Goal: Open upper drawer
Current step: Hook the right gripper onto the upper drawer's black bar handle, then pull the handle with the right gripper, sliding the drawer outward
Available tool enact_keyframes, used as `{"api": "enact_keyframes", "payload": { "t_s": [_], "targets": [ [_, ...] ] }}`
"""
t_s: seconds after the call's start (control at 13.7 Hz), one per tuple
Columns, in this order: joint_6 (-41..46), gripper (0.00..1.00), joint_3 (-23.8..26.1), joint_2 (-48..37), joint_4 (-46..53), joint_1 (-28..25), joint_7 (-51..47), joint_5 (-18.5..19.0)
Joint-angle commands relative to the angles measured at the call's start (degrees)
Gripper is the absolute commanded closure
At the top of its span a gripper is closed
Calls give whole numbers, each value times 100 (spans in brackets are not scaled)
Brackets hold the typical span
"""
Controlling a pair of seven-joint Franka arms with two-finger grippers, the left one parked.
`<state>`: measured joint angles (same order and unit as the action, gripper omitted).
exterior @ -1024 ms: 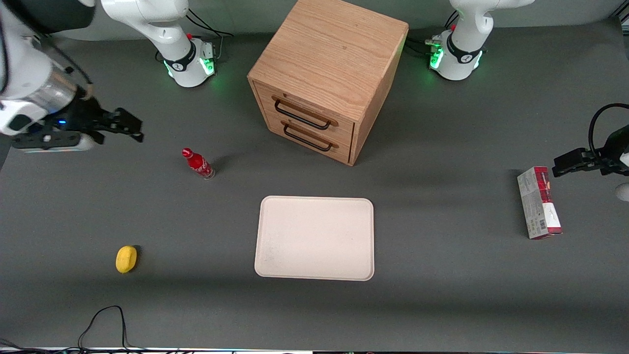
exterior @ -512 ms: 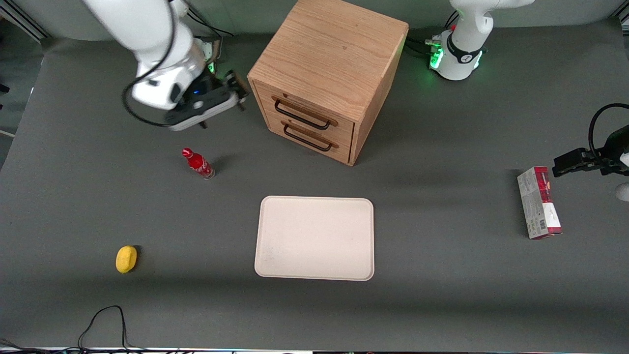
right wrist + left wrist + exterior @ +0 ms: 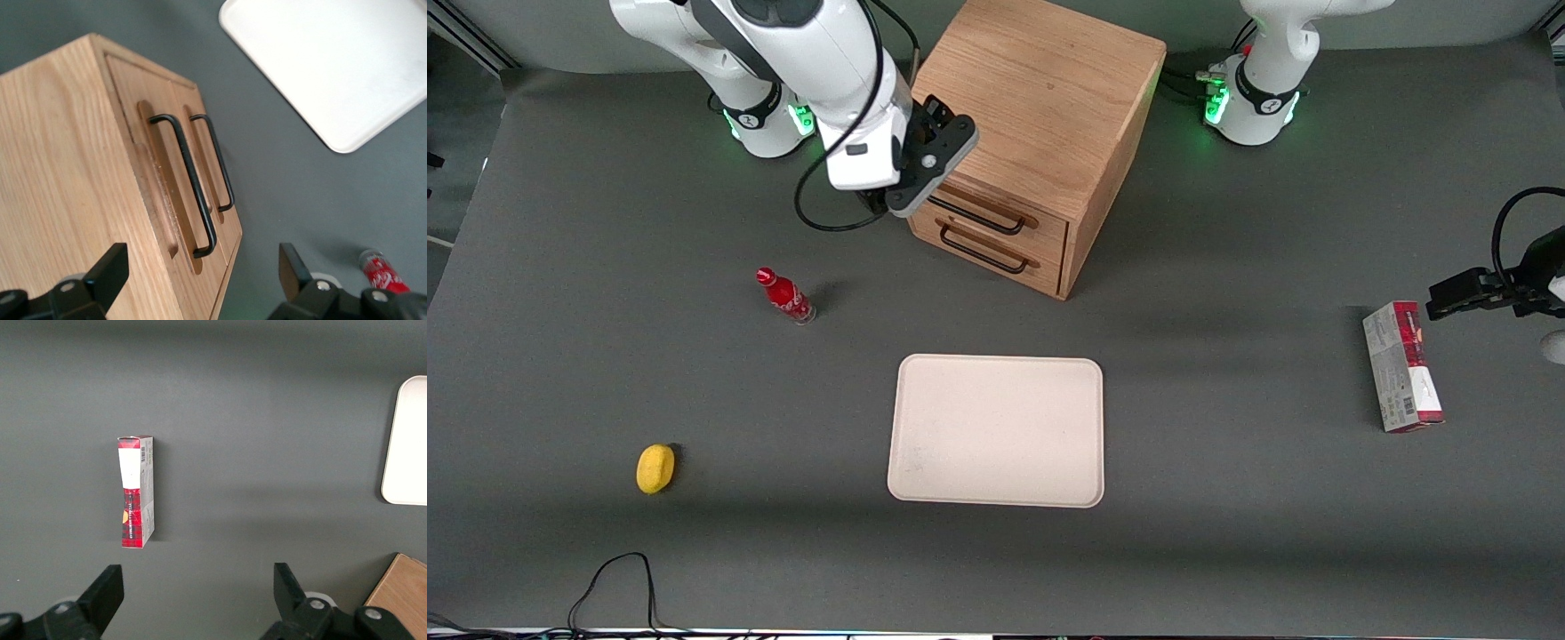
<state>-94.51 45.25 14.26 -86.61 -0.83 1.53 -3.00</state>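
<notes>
The wooden cabinet [image 3: 1032,98] stands at the back middle of the table. Its upper drawer [image 3: 1040,224] is shut, flush with the cabinet front, with a thin black wire handle [image 3: 989,219]. The lower drawer [image 3: 1014,267] beneath it is shut too. My right gripper [image 3: 911,188] hovers above the cabinet's front corner toward the working arm's end and covers that end of the upper handle. In the right wrist view the gripper [image 3: 200,270] is open and empty, its fingers [image 3: 107,272] spread wide. The upper handle [image 3: 190,190] lies between them, below, untouched.
A red bottle [image 3: 785,296] stands nearer the front camera than the gripper and shows in the right wrist view [image 3: 381,270]. A white tray [image 3: 996,431] lies in front of the cabinet. A yellow object [image 3: 655,468] and a red box [image 3: 1402,366] lie at the table's ends.
My right arm has swung from the working arm's end of the table across to the cabinet and now hangs over the upper drawer's front corner. Both drawers stayed shut.
</notes>
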Motion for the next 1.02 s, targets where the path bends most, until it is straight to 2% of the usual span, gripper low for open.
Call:
{"api": "enact_keyframes", "payload": {
  "t_s": [0.0,0.22,0.37,0.66,0.95],
  "targets": [
    [-469,0,54,366,-223,-40,374,-87],
    [-1130,0,54,419,-786,-41,620,-87],
    [-1166,0,28,559,-849,-32,927,-26],
    [-1578,0,19,613,-1200,-32,937,18],
    [-1895,0,19,683,-1402,-41,937,282]
  ]
}}
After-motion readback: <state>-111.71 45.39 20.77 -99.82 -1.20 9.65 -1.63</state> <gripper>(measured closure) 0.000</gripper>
